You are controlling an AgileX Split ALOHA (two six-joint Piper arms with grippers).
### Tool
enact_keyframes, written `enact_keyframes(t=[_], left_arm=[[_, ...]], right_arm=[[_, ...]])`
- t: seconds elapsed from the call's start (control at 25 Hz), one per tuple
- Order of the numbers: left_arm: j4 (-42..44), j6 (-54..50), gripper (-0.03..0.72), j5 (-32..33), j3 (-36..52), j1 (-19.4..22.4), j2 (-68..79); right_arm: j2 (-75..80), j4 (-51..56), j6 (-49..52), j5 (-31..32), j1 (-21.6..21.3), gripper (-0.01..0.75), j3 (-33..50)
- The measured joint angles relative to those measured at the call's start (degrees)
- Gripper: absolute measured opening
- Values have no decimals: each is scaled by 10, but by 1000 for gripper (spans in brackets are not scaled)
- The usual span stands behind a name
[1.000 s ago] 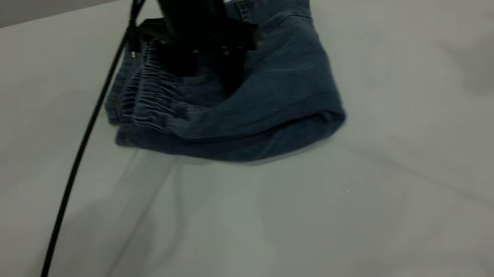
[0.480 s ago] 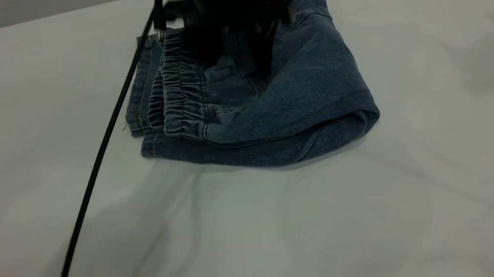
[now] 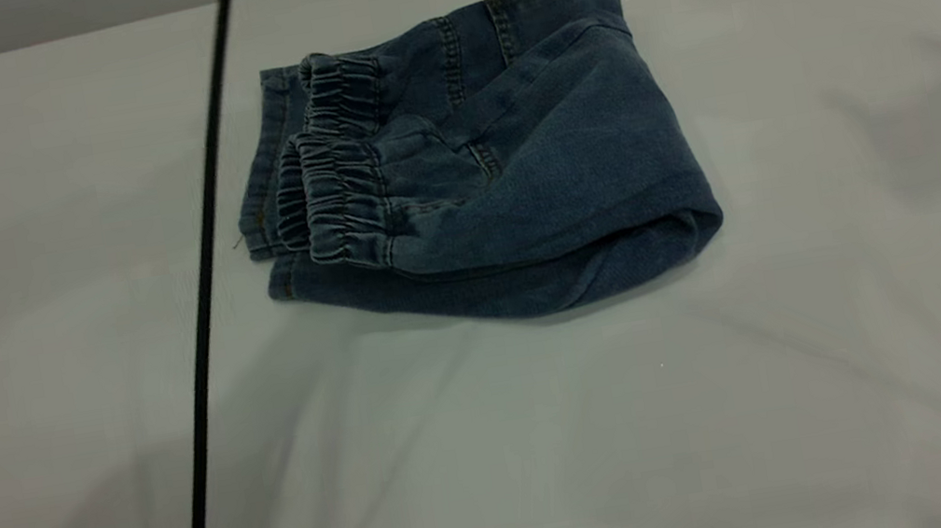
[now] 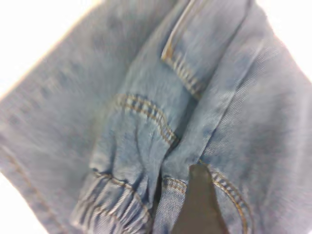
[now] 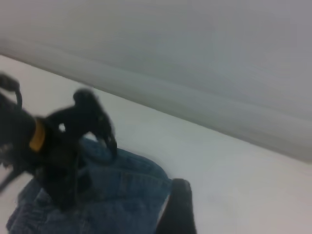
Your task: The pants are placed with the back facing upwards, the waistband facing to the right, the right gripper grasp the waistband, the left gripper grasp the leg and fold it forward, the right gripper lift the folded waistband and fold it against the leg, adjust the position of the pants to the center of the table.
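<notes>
The pants (image 3: 566, 154) lie folded into a compact denim bundle on the table (image 3: 555, 439), back of centre. Their gathered waistband (image 3: 338, 200) lies on top toward the left, over the stitched hems. The printed leg is hidden inside the fold. My left gripper (image 4: 242, 209) hangs well above the denim, out of the exterior view. One dark finger (image 4: 200, 204) shows off to one side, with nothing held. My right gripper (image 5: 220, 204) is high above the table, one finger (image 5: 178, 204) showing, also empty. From there the left arm (image 5: 53, 146) is seen over the pants (image 5: 122, 195).
A black cable (image 3: 202, 297) runs from the top edge down to the bottom left, crossing just left of the bundle. A grey wall band rises behind the table's far edge (image 3: 21, 47). Bare white table surface spreads in front and to the right.
The left arm, which was pressing on the bundle, dragged it a little to the right, then rose out of the exterior view. The pants now lie still and uncovered.
</notes>
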Motion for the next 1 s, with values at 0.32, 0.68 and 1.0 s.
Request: enact_keyframes(t=[0.32,0.68,1.0], left_arm=[[72,-8,497,0,1,0,-145],[76,-8,497,-1,111,0,-338],[74,-8,497,-2,308,0,-560]], right_arm=[[-83,12,-2,57,0,573,0],[-222,58,9,114,0,573,1],[-391,67,16,113,0,573,77]])
